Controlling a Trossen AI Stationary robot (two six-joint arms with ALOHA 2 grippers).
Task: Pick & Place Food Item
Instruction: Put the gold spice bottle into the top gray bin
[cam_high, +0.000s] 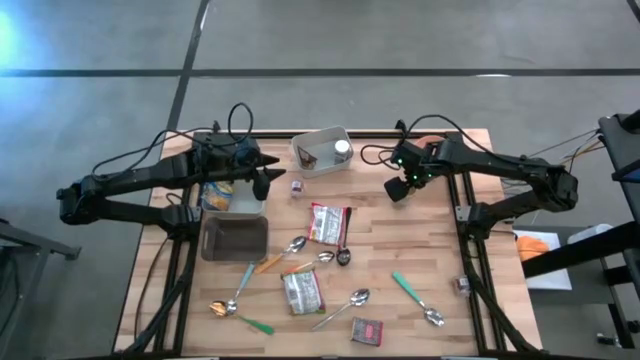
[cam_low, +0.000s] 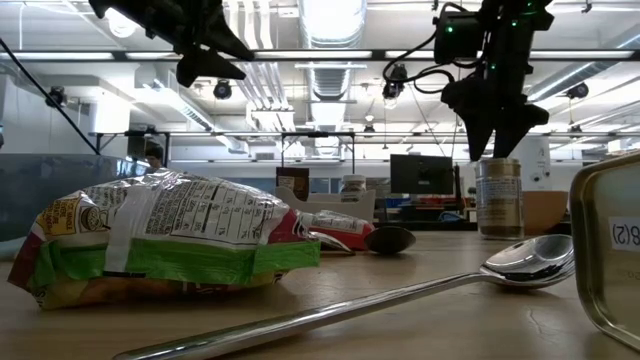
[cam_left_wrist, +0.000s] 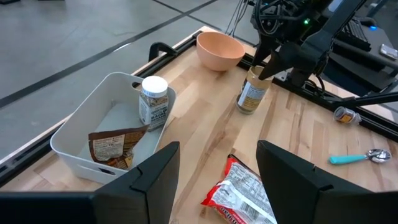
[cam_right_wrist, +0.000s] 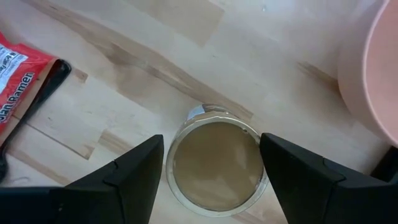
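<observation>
Right gripper is held open directly above the can, which stands upright on the table beside the pink bowl. Fingers should be lowered evenly down both sides before being closed, so the can is not tipped. Left gripper is parked open near the white bin.

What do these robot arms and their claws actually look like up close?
Both arms are black, thin and jointed. Loose black cables loop around the left arm and right arm. Each gripper has two flat, wedge-shaped black fingers. Small green lights glow near the right gripper.
</observation>
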